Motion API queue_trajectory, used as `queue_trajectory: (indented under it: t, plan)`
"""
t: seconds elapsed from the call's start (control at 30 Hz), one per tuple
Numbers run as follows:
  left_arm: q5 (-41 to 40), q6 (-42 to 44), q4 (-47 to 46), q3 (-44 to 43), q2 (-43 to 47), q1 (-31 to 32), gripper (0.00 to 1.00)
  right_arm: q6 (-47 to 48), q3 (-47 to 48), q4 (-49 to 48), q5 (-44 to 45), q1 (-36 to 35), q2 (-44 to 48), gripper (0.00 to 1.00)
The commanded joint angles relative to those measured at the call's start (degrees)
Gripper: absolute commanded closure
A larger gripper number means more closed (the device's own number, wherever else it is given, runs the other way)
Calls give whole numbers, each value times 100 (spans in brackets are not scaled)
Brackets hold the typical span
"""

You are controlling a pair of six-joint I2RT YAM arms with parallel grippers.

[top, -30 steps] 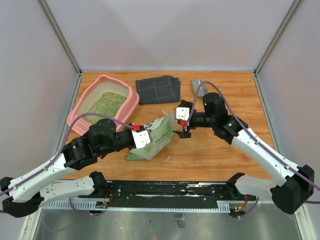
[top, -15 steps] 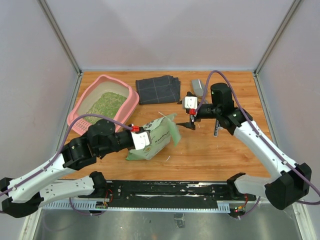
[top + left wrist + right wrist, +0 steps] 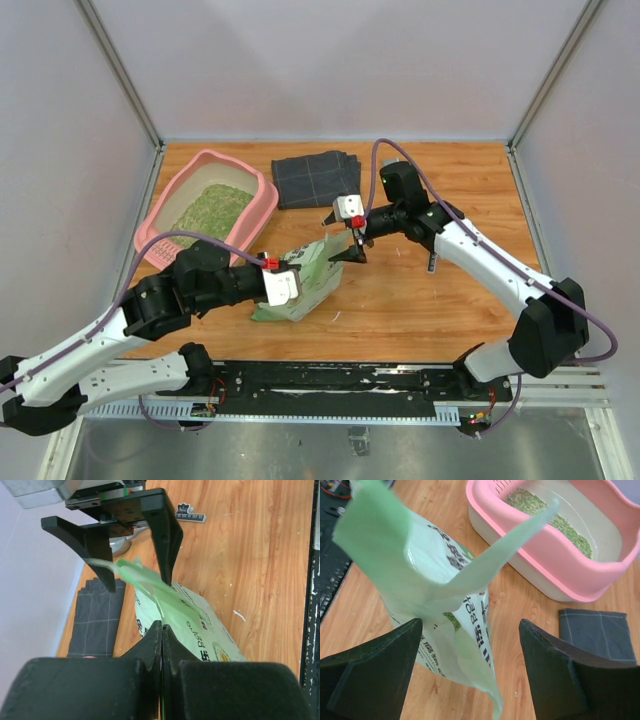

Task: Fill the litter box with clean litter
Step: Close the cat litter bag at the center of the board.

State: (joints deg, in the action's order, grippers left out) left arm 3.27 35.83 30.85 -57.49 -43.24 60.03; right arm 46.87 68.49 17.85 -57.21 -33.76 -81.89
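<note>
The pink litter box (image 3: 262, 196) stands at the back left with greenish clean litter (image 3: 214, 206) inside; the right wrist view also shows the box's rim (image 3: 560, 555) and the litter (image 3: 547, 516). A green-and-white litter bag (image 3: 312, 278) lies mid-table. My left gripper (image 3: 287, 286) is shut on the bag's thin plastic edge (image 3: 200, 625), fingertips pressed together (image 3: 162, 628). My right gripper (image 3: 345, 238) stands open over the bag's torn top. Its loose green flaps (image 3: 445, 585) hang between the spread fingers (image 3: 380, 665), which do not clamp them.
A dark grey folded cloth (image 3: 316, 178) lies at the back centre, just behind the right gripper. A small black strip (image 3: 432, 262) lies on the wood to the right of the bag. White walls enclose the table on three sides.
My right gripper has swung left and down from beside the scoop to the bag's top, its fingers now around the flaps. The left gripper and bag body stayed put.
</note>
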Motion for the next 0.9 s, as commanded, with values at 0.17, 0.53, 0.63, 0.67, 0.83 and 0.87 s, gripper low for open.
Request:
queue_trajectory:
  t: [0.17, 0.53, 0.63, 0.67, 0.83, 0.87]
  plan:
    - [246, 283, -816, -399, 257, 16, 100, 307, -182, 316, -665, -100, 58, 81]
    - [326, 296, -959, -308, 164, 13, 100, 226, -206, 595, -638, -144, 23, 31]
    - [338, 291, -969, -269, 193, 13, 100, 203, -122, 516, -640, -266, -64, 33]
    - [328, 291, -973, -263, 186, 15, 100, 151, -125, 443, -647, -305, -97, 34]
    - [307, 344, -1004, -251, 175, 10, 100, -50, -156, 169, -725, -360, -205, 63]
    - [242, 371, -1028, -237, 176, 17, 100, -62, -164, 154, -668, -360, -194, 80]
